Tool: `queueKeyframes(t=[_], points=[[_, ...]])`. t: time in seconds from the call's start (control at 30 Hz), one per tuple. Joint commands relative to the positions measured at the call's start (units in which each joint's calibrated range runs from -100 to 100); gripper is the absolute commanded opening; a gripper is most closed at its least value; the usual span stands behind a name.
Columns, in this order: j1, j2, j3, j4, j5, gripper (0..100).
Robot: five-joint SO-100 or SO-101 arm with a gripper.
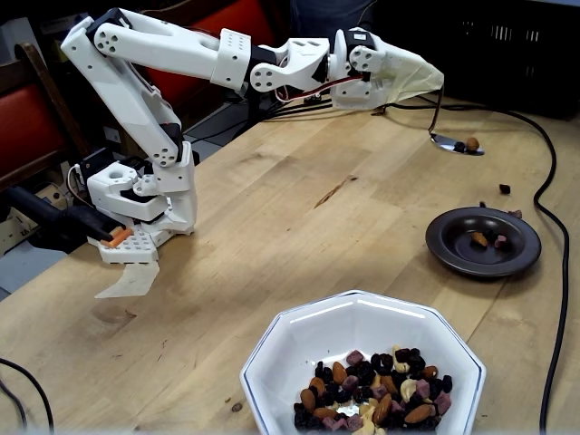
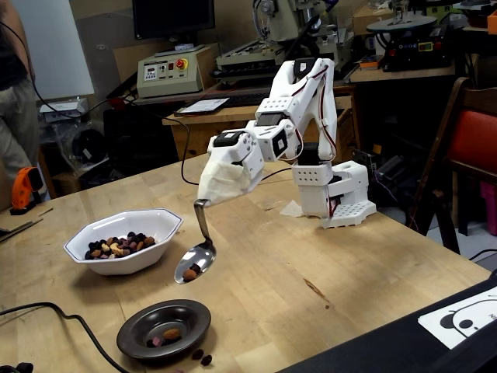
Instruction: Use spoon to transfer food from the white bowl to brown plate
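Spoon tipped above the table, a few bits in the plate

My claw is wrapped in a whitish cover, so I cannot tell how its jaws sit; the spoon juts from its tip by the handle, stiff and slick, with one or two pieces left in it. The food is light, loose and rolls easily. Most stays in the bowl, some lies in the plate, and strays sit on the table beside it.

I see a silver spoon, a blue-rimmed white bowl, a glossy dark brown plate, and a pale wooden surface.
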Motion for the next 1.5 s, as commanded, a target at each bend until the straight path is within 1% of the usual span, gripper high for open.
queueKeyframes(t=[0.0, 0.43, 0.77, 1.1, 1.27, 1.47], points=[[-0.38, -0.66, -4.06, -1.78, 0.15, 2], [0.13, -0.66, -3.88, -2.18, 0.20, 2], [8.36, -0.66, -3.88, -2.18, 0.20, 2], [9.47, -0.75, -3.70, -2.18, 0.29, 2], [9.76, -0.49, -3.62, -2.18, 2.78, 2], [9.39, 1.99, -3.62, -2.18, 4.00, 2]])
